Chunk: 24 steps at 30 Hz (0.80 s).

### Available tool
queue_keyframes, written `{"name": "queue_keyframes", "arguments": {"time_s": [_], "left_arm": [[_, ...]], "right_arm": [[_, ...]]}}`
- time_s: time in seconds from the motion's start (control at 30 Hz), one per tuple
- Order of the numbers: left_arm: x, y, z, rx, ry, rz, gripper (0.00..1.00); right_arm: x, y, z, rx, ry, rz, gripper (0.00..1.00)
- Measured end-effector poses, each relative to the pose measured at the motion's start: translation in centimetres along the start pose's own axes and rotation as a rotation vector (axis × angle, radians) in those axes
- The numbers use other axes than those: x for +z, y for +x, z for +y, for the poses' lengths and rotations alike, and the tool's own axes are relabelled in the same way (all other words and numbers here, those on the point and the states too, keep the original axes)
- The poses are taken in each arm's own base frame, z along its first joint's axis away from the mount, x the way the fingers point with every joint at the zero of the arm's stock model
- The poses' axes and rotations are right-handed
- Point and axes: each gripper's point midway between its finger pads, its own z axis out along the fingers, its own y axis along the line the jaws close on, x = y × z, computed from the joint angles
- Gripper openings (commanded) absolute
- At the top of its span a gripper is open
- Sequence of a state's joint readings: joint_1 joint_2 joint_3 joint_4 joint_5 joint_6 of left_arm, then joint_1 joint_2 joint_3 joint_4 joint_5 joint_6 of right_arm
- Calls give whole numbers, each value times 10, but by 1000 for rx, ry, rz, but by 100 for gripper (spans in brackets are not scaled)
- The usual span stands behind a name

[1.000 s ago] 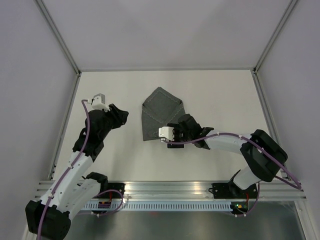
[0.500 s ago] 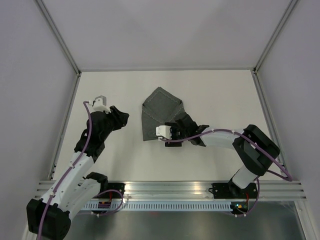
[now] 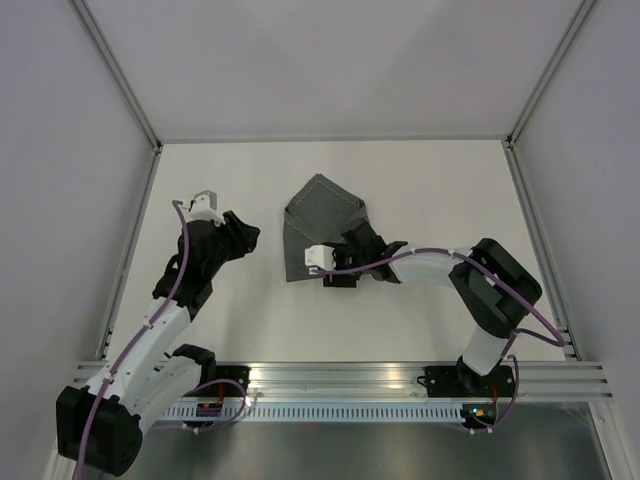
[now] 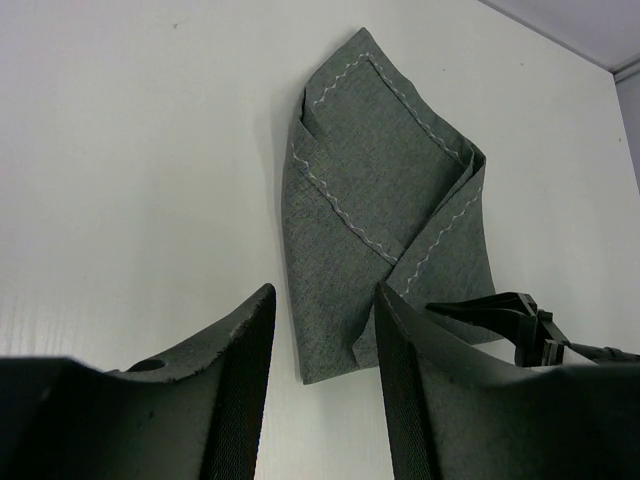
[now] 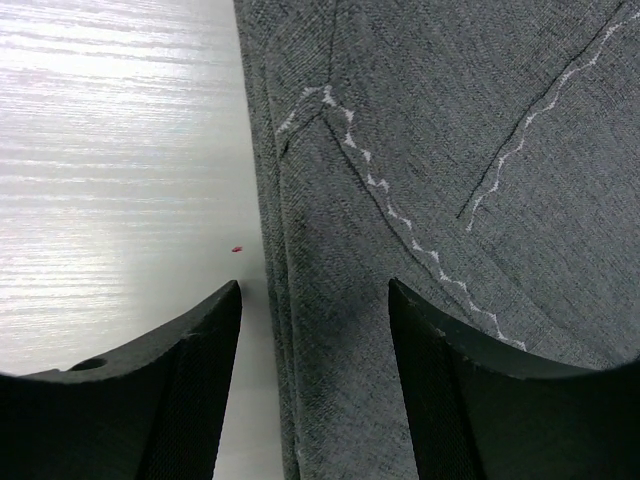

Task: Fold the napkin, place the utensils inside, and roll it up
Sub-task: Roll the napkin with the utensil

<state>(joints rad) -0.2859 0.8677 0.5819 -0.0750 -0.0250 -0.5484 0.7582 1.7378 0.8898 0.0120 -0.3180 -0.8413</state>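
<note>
While I watch from the overhead view, the napkin lies flat on the table, folded into overlapping flaps, with its pale stitching crossing the top layers in slanted lines. Its far end comes to a blunt point and its near edge runs roughly straight.

The right claw is at the napkin's near edge, low over it. From its own camera I see the fingers spread apart and straddling a stacked edge of the napkin: one finger is over bare table just beside the cloth, the other is over the grey cloth itself. The layered edge runs up between them. Nothing is pinched, and I cannot tell whether either fingertip actually touches the cloth or the table. A tiny red speck sits on the table just beside that edge.

The left claw is off to the napkin's left, well apart from it and raised, pointed towards it. Its fingers stand partly spread with nothing between them. Through that gap I see the napkin's near left corner, and the right claw's dark fingertips reaching in at the napkin's near right side.
</note>
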Motion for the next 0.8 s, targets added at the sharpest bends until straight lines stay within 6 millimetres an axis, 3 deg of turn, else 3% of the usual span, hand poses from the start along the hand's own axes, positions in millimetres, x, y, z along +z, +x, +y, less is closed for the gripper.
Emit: {"name": "queue_keyframes", "arguments": {"time_s": [0.27, 0.8], "left_arm": [[3, 4, 2, 7, -4, 17, 50], [4, 14, -2, 19, 10, 88, 50]], "right_arm": [[5, 2, -7, 44, -63, 28, 65], [6, 2, 3, 127, -145, 60, 62]]}}
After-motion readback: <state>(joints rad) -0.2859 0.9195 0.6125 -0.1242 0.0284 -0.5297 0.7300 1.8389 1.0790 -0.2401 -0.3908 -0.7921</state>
